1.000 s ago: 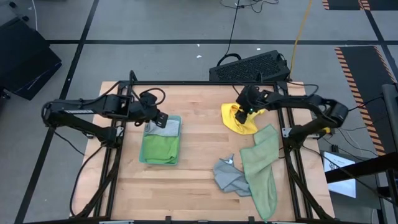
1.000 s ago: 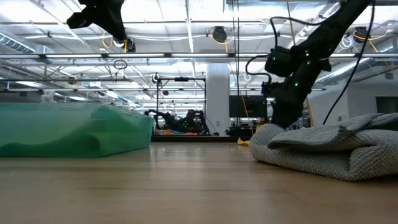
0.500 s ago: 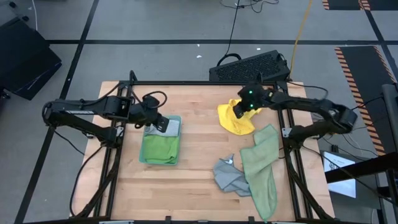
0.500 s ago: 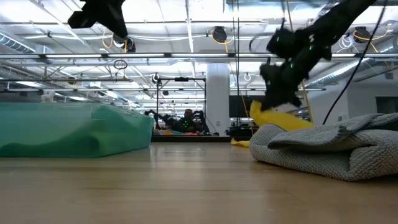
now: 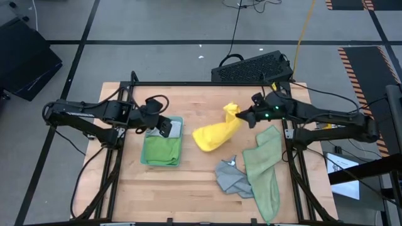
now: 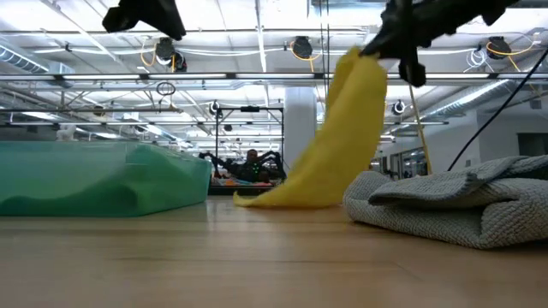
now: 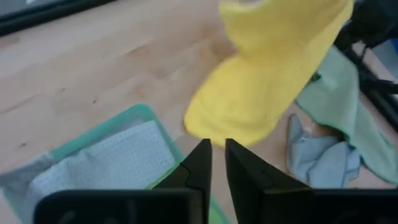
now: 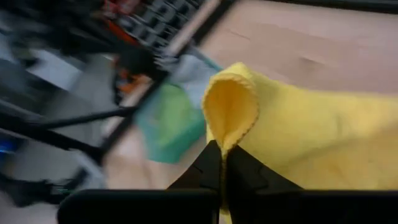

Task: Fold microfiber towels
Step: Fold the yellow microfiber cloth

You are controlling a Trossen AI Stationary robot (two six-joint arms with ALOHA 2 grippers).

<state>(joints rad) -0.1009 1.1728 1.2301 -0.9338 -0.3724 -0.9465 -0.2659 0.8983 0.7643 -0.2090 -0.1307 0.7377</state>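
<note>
My right gripper is shut on the yellow towel, raised above the table's far right part. The towel hangs slanting from it. My left gripper hovers shut and holding nothing over folded towels: a bright green one and a pale grey one lying in a teal bin. A pale sage towel and a grey towel lie crumpled at the near right. My right gripper pinches a hemmed edge of the yellow towel between its two fingers, and the edge loops up past the fingertips. The fingers come from the table's right, slanting slightly down. The towel hangs stretched below them, with its lower end on the table.
A black box with a handle sits beyond the table's far edge. The grey towel heap fills the near right in the low view. Bare wood lies in the table's middle and near left.
My right gripper has taken hold of the yellow towel, which lay as a heap at the far right. It has risen with it and rolled its wrist. The towel is now drawn out long, and its lower end has swung toward the table's middle while still touching the wood.
</note>
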